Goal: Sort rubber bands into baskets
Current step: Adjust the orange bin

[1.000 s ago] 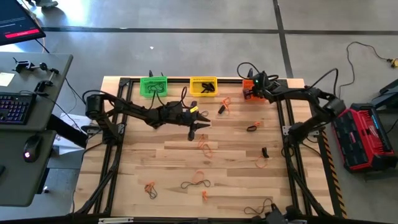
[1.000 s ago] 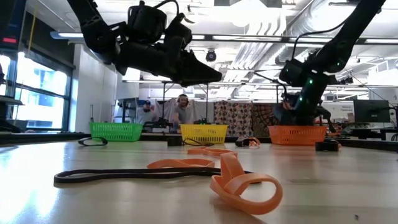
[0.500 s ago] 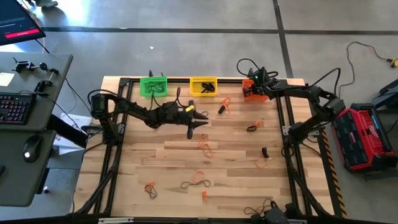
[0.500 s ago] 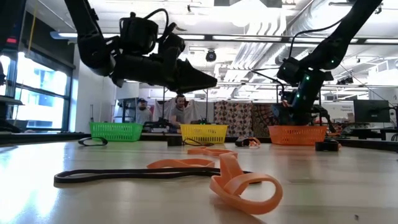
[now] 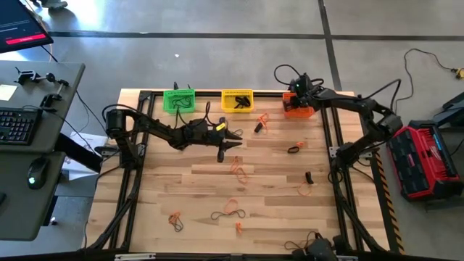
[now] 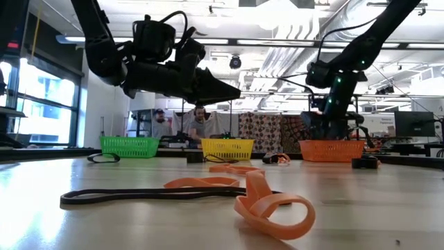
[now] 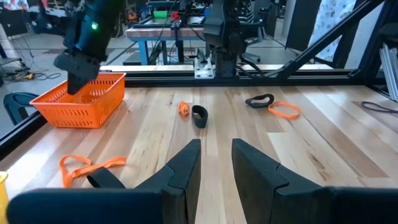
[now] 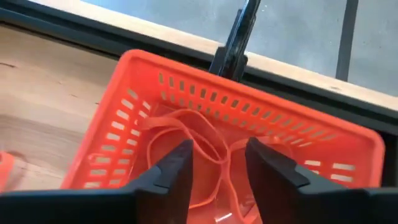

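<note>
Now the right end effector (image 8: pixel 214 165) hangs over the orange basket (image 8: pixel 155 74), fingers parted, holding nothing; orange rubber bands (image 8: pixel 186 134) lie inside; the left end effector (image 7: pixel 216 163) hovers mid-table, fingers narrowly apart, empty.

We see three baskets (image 5: pixel 238 100) in a row along the table's (image 5: pixel 203 188) twelve-o'clock edge, one toward eleven, one at twelve, one toward one. The right gripper (image 5: pixel 295 93) hangs over the one-o'clock basket, which holds rubber bands (image 8: pixel 186 134). The left gripper (image 5: pixel 233 141) sits near the table's centre. More bands lie scattered from three round to seven o'clock.
</note>
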Robot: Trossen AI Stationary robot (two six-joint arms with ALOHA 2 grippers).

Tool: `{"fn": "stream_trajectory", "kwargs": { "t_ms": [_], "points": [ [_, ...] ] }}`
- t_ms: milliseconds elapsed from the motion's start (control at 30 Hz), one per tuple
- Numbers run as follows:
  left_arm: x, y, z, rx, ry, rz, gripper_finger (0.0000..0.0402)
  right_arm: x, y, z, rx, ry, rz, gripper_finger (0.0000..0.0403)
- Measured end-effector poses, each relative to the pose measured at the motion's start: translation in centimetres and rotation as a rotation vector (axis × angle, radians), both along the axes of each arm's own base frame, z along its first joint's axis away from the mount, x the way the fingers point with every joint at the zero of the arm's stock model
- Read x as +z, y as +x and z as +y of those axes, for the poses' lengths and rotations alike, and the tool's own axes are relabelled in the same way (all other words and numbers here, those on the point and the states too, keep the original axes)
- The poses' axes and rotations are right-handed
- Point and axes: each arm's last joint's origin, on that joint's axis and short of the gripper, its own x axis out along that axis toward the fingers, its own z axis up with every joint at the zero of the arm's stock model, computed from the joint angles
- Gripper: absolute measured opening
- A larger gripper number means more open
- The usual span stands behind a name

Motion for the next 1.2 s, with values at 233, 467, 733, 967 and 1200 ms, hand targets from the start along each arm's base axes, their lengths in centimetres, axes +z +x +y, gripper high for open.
{"fn": "stream_trajectory", "kwargs": {
  "t_ms": [233,467,733,967,1200],
  "points": [
    [0.0,0.0,0.0,0.001,-0.001,0.001,0.0084,1.5,1.2,-0.2,0.087,-0.022,-0.003,0.0129],
    [0.0,0.0,0.0,-0.001,0.005,0.000,0.0084,1.6,1.5,-0.1,0.130,-0.016,-0.030,0.0023],
    [-0.3,-1.3,-0.3,0.001,0.022,-0.090,0.0067,1.4,2.1,0.1,0.158,-0.064,-0.062,0.0002],
    [-0.9,-3.2,0.3,0.042,0.010,-0.136,0.0042,-1.5,2.1,2.0,0.206,-0.135,-0.209,0.0001],
    [-1.3,-3.8,1.2,0.077,-0.018,-0.118,0.0029,-0.1,1.8,4.4,0.260,-0.217,-0.267,0.0000]
  ]
}}
